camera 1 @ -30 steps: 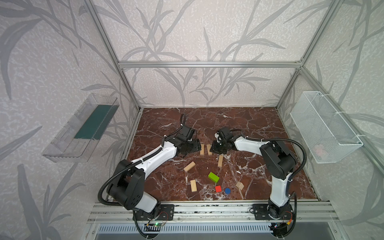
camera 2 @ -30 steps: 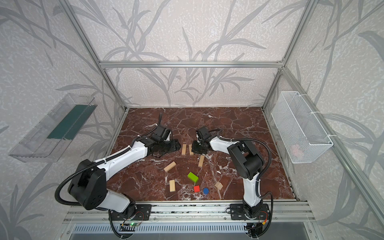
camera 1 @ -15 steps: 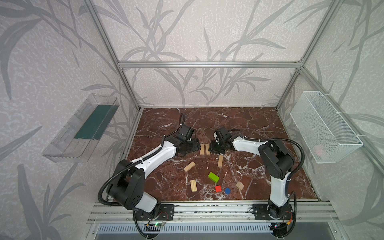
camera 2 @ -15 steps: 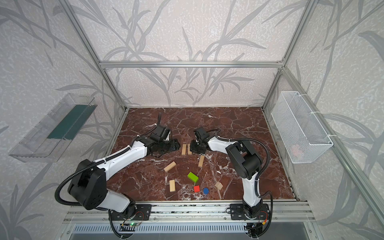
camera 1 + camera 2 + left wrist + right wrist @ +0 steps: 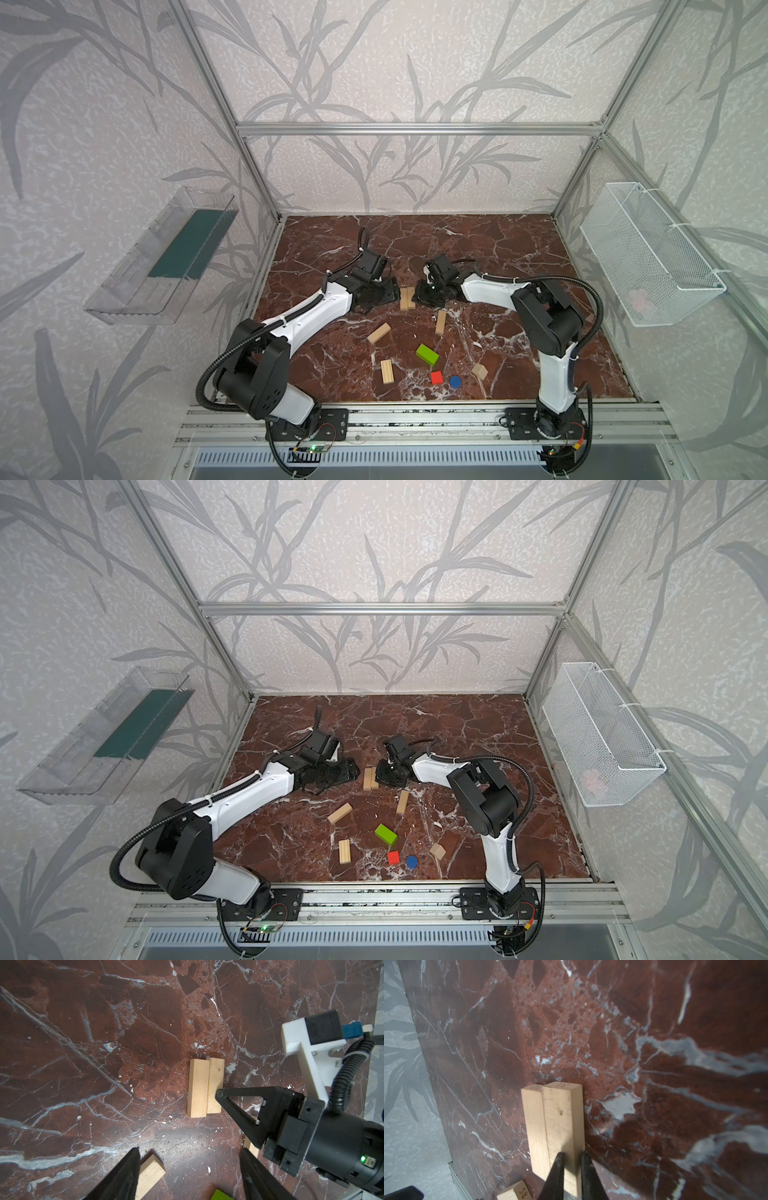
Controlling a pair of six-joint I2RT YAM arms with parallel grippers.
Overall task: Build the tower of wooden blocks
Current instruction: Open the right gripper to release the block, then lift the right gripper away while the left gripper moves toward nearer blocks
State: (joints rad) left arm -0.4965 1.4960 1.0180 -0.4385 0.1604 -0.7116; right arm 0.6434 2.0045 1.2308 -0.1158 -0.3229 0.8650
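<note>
Right tool [image 5: 572, 1155], clenched on the right-hand one of the paired planks [image 5: 553, 1126] lying flat, side by side, on the desk [image 5: 498, 249]; left tool [image 5: 189, 1150] released, just beside them. Lime-green brick [image 5: 427, 354], red cube [image 5: 436, 377] and blue disc [image 5: 455, 381] lie apart, nearer the arm bases.

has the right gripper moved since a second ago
Yes. Against the unmoved lime-green brick, the right gripper has shifted left in a top view, bringing its plank up to the other.

The red-brown marble tabletop [image 5: 519, 257] holds five light wooden planks [image 5: 387, 371], a green brick [image 5: 427, 354], a red cube [image 5: 436, 377], a blue disc [image 5: 455, 381] and a small wooden block [image 5: 479, 371].
</note>
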